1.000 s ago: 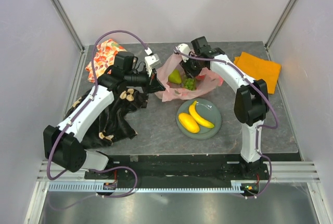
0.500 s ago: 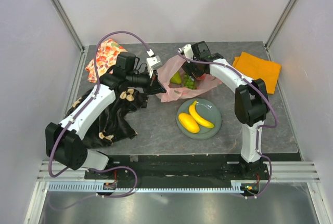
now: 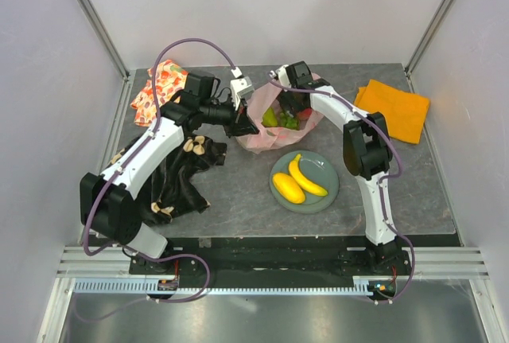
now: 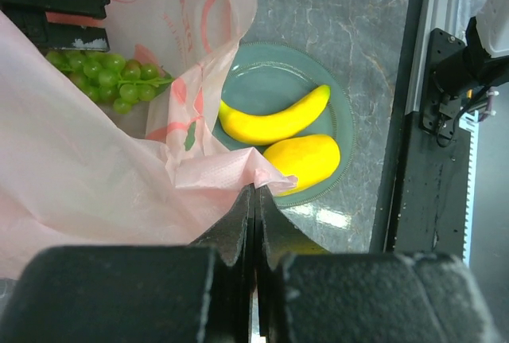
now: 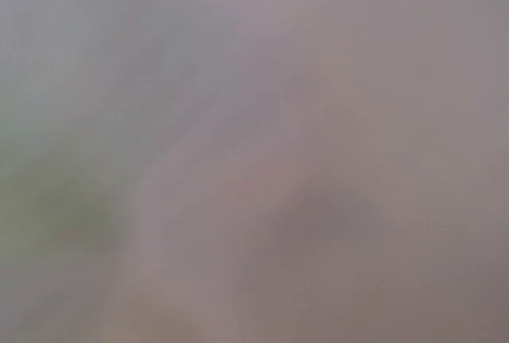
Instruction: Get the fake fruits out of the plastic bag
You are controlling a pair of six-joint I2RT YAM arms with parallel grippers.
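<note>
Left gripper (image 4: 255, 196) is pinched tight on the rim of the thin translucent pink plastic bag (image 4: 87, 176), just beyond the round grey-green plate (image 4: 266, 80). The right gripper (image 3: 293, 111) is buried in the bag by the green plastic grapes (image 4: 107, 76), and we can't tell its state. We fear the film slipping free and the mouth collapsing.

Bright, even light; my right wrist feed is pure blur.
From the top I get soft overhead light, faint short shadows, everything sharp. My left wrist view is crisp on the plate (image 4: 262, 88), with white glare just beside its rim; light glows through the plastic bag (image 4: 79, 168), and the left gripper (image 4: 255, 192) goes soft up close.
</note>
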